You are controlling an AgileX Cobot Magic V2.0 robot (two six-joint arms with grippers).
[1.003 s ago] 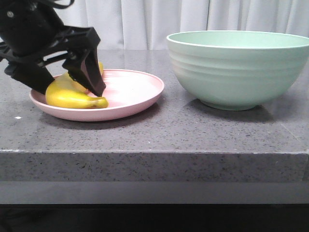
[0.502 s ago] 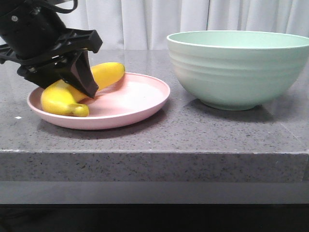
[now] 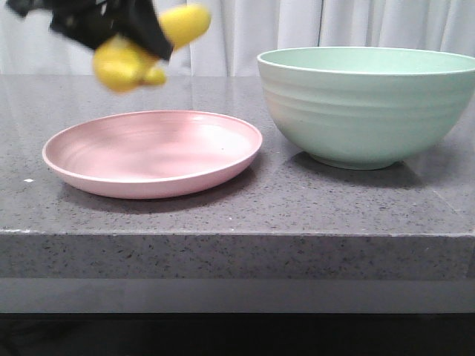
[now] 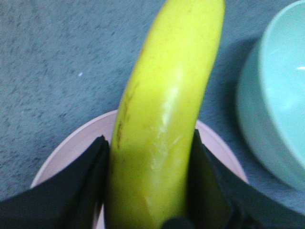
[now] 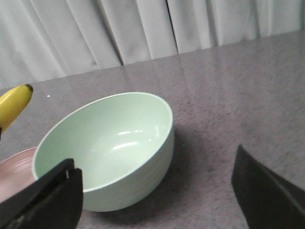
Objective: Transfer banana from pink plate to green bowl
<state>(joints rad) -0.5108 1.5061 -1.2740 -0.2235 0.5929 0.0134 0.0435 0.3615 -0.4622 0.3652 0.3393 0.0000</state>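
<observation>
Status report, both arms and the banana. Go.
Left gripper shut on banana, airborne above pink plate. Right gripper open, idle near green bowl. Bowl empty, path unobstructed.

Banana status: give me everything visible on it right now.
The banana is plump, curved, glossy bright yellow with faint brown streaks and a dark tip. It is clamped around its middle between the left end effector fingers, in the air above the pink plate, touching neither the plate nor the green bowl. The front view blurs it.
</observation>
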